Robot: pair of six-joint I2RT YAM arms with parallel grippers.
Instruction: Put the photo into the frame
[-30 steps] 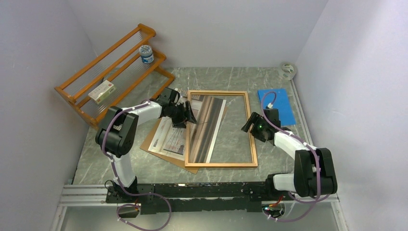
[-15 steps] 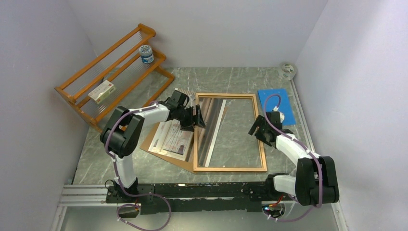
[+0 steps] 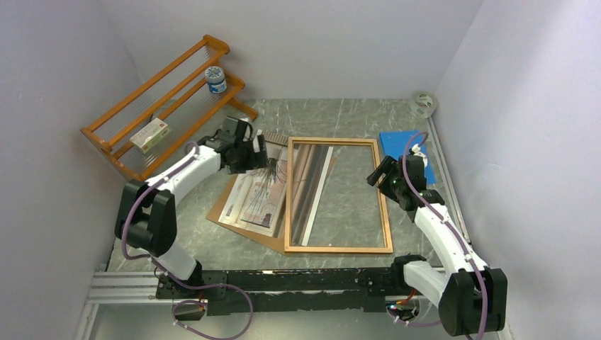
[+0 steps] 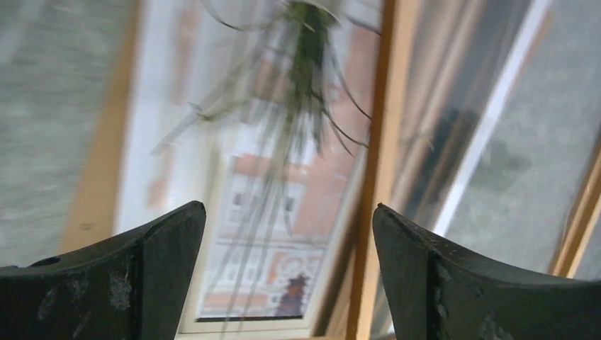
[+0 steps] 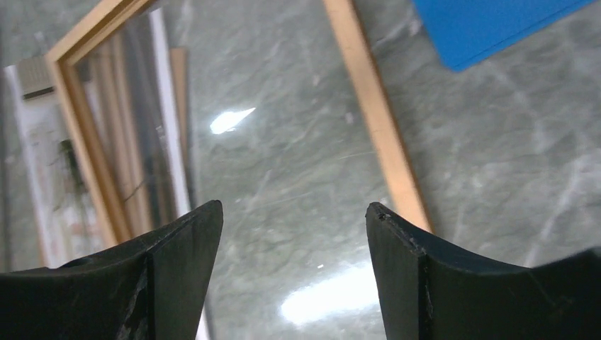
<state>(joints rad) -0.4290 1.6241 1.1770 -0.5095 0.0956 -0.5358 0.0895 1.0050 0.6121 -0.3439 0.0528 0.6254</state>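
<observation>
Photo and frame lie on marbled table between pale walls

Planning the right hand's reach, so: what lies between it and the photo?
The frame: its right rail and glass pane lie between the right hand and the photo, which pokes out under the frame's left rail. The top view shows it.

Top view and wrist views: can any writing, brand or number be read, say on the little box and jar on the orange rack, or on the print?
No text can be read anywhere.
small box on the orange rack: label with red and green print, too small to read.
jar: blue-and-white patterned label, too small to read.
photo: blurred in the wrist view; no lettering can be made out.
</observation>
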